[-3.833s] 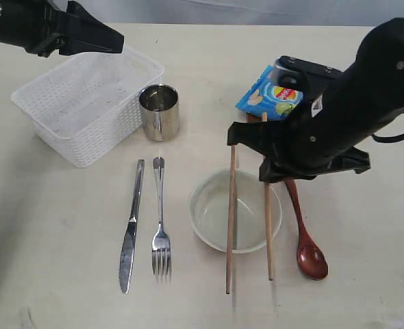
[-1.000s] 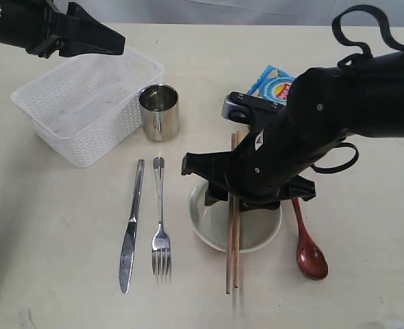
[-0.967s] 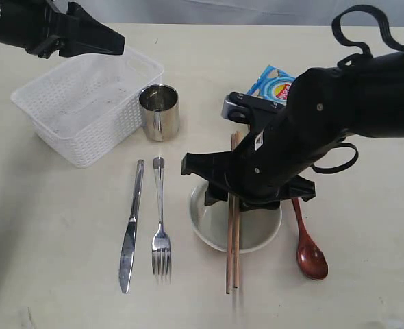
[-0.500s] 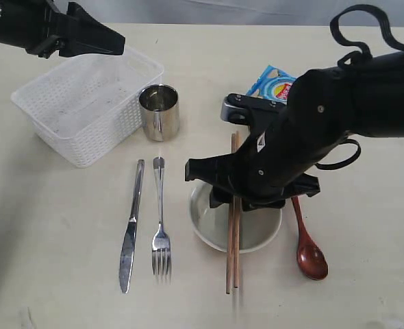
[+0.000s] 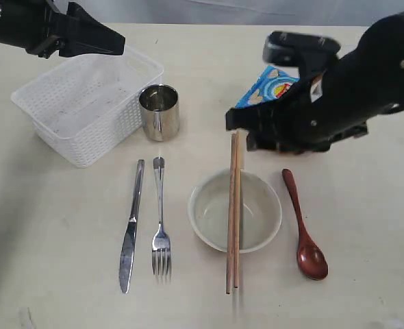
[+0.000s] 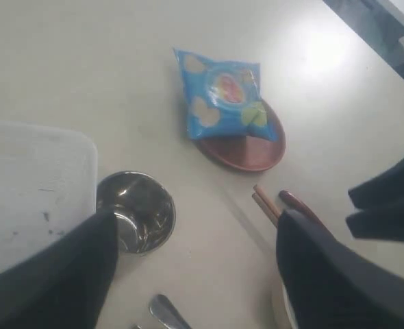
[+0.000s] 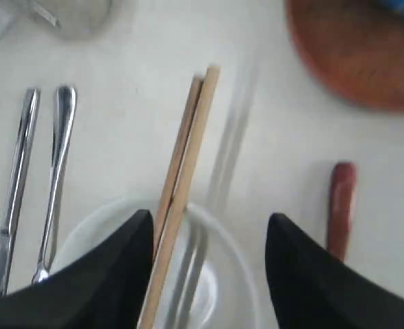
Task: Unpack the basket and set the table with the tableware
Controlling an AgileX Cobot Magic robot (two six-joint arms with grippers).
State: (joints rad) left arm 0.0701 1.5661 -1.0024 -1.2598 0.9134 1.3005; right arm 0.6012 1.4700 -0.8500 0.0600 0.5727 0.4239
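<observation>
chopsticks (image 5: 233, 226) lie side by side across the bowl (image 5: 205, 214) on the table (image 5: 51, 274), with fork (image 5: 161, 226) and knife (image 5: 130, 233) at the bowl's 9 o'clock, spoon (image 5: 305, 233) at 3, cup (image 5: 159, 112) at 11 and the empty basket (image 5: 92, 147) at 10 beyond. right gripper (image 7: 211, 226) hangs at the bowl's 1 o'clock, fingers spread, holding nothing; left gripper (image 6: 196, 219), at the basket's 12 o'clock, is likewise wide apart and empty.

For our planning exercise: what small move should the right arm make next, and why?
Probably swing the open right pincer toward the blue snack packet: it lies on the small plate, the basket is empty, and the chopsticks already rest across the bowl.
</observation>
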